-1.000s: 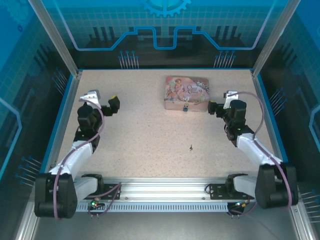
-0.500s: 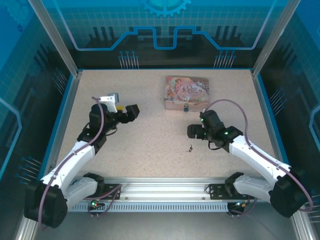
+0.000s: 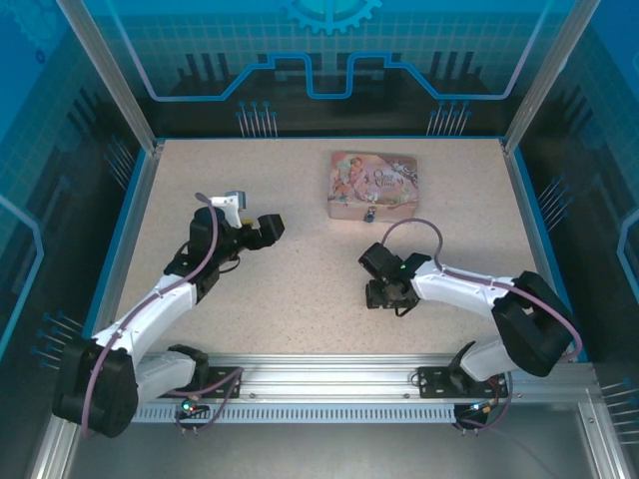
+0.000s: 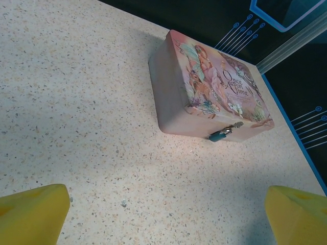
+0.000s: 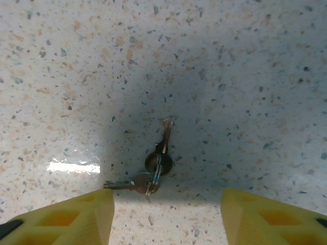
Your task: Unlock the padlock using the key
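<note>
The chief danger here is a poor pick. The key (image 5: pixel 162 145) lies flat on the counter (image 5: pixel 255 76), well in front of the tin (image 3: pixel 372 180) on the side of the arm bases. It is thin and looks joined by a small ring (image 5: pixel 158 163) to a second key lying crosswise. If the right claw (image 5: pixel 164 204) closes at this height, its fingers may ride over the metal, shove it along the counter, or pinch the ring instead of a blade. The key would then probably dangle at an angle unfit for so small a keyhole.

A later risk is at the padlock (image 4: pixel 220 135), which hangs from the clasp on the tin's front face. It looks free to swing, and nothing steadies the tin, so a push from the key could turn the padlock aside or slide the tin back.

The right claw is low over the counter in front of the tin, its yellow fingers (image 5: pixel 61 219) partly open with the key between them, just ahead of the tips. It holds nothing, and I cannot tell whether the tips touch the counter.

The left claw (image 4: pixel 163 214), off to the left of the tin and facing it, is spread wide and empty, clear of both tin and padlock.
</note>
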`<act>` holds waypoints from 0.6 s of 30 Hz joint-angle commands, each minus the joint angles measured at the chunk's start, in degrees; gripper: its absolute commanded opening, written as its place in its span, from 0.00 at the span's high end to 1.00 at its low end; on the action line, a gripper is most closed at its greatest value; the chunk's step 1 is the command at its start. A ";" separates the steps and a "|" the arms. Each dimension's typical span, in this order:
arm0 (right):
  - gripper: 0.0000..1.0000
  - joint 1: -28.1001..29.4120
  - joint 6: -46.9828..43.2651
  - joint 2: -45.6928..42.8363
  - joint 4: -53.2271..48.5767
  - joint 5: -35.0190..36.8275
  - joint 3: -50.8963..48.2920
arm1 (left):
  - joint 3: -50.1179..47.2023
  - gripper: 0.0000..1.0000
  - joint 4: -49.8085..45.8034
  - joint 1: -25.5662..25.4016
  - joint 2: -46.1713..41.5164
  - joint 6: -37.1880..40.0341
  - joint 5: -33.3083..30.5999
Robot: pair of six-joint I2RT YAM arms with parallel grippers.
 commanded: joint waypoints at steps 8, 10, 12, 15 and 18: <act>0.52 0.66 1.80 3.94 1.45 1.94 1.97 | 0.98 0.01 1.00 -0.55 0.98 0.26 0.62; 0.55 0.66 2.13 4.48 1.66 2.31 1.93 | 1.20 0.01 0.88 -0.55 1.22 0.23 0.68; 0.57 0.53 2.48 4.76 2.09 2.32 1.55 | 1.36 0.01 0.74 -0.55 1.47 0.29 0.72; 0.62 0.29 2.80 4.76 3.02 1.66 0.63 | 1.46 0.01 0.85 -0.64 1.78 0.12 0.72; 0.68 0.07 2.93 4.60 3.39 1.06 -0.18 | 1.47 0.01 0.79 -0.69 1.97 -0.02 0.80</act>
